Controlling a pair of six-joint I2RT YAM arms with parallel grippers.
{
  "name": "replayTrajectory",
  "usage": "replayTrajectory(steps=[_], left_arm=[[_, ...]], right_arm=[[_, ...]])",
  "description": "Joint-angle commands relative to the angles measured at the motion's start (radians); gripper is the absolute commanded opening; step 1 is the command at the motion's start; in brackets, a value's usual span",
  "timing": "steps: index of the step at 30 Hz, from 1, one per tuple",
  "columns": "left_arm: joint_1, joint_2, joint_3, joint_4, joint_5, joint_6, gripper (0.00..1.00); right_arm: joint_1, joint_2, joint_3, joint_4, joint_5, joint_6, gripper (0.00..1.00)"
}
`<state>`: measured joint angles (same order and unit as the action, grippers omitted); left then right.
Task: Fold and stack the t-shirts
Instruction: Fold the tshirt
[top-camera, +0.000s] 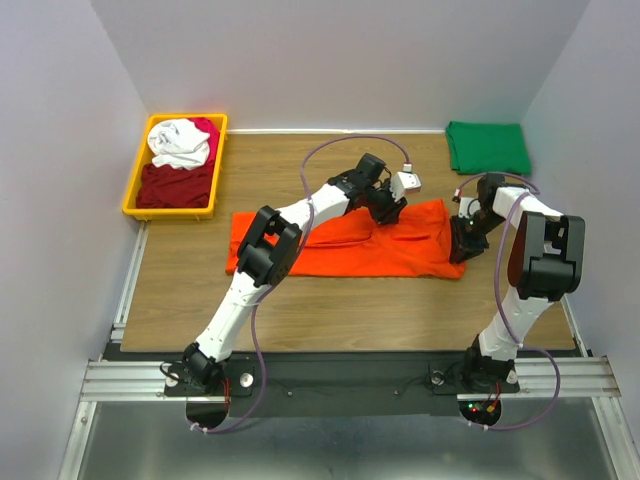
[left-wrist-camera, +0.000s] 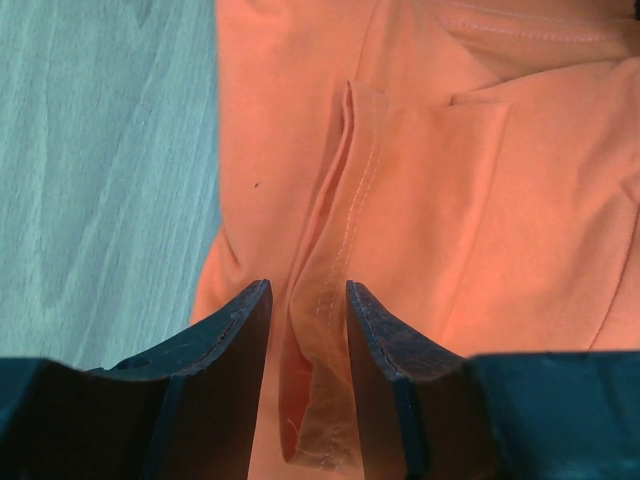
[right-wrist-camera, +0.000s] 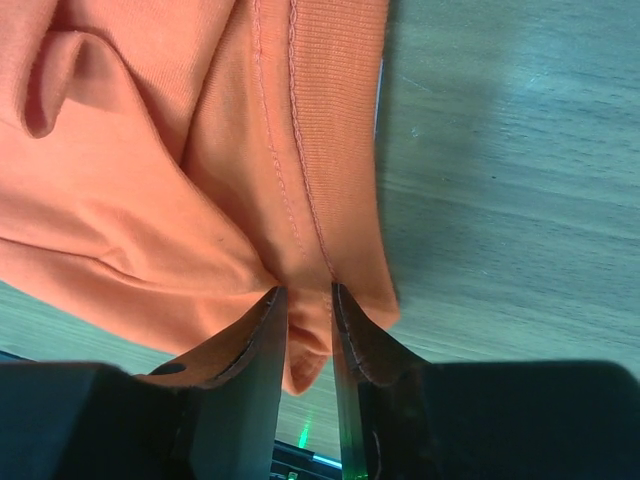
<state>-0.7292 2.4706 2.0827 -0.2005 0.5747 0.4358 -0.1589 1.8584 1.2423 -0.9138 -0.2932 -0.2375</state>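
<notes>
Because the orange t-shirt (top-camera: 360, 250) lies flat at the centre of the desk (top-camera: 300, 310), long axis running 9 to 3 o'clock, both arms meet it on its 3 o'clock half. Reaching far across, the left tool (top-camera: 388, 207) straddles a raised hem ridge along the 12 o'clock edge. With its elbow bent high, the right tool (top-camera: 463, 243) is clamped on the hem at the 3 o'clock end. A fold toward 9 o'clock seems likely. At 1 o'clock sits a folded dark green t-shirt (top-camera: 487, 147).
</notes>
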Motion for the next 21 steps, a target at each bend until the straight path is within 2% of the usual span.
replayTrajectory(steps=[1, 9, 13, 17, 18, 20, 21], left_arm=[[0.016, -0.042, 0.022, -0.010, -0.013, 0.000, 0.47], [0.034, -0.062, 0.004, -0.051, 0.011, -0.009, 0.47], [0.034, -0.084, -0.024, -0.065, 0.043, -0.005, 0.42], [0.037, -0.082, -0.021, -0.103, 0.062, 0.000, 0.25], [0.039, -0.085, -0.021, -0.108, 0.063, 0.000, 0.16], [0.045, -0.090, -0.023, -0.111, 0.070, 0.003, 0.08], [0.051, -0.091, -0.023, -0.111, 0.070, -0.002, 0.00]], right_arm=[[-0.008, -0.002, -0.006, -0.007, 0.022, -0.023, 0.30], [-0.008, 0.005, -0.015, -0.005, 0.023, -0.029, 0.25], [-0.008, 0.008, -0.007, -0.005, 0.025, -0.026, 0.24], [-0.008, 0.012, -0.009, -0.005, 0.028, -0.029, 0.23], [-0.008, 0.012, -0.009, -0.005, 0.028, -0.028, 0.22], [-0.008, 0.013, -0.009, -0.007, 0.028, -0.028, 0.22], [-0.008, 0.013, -0.010, -0.005, 0.028, -0.029, 0.21]])
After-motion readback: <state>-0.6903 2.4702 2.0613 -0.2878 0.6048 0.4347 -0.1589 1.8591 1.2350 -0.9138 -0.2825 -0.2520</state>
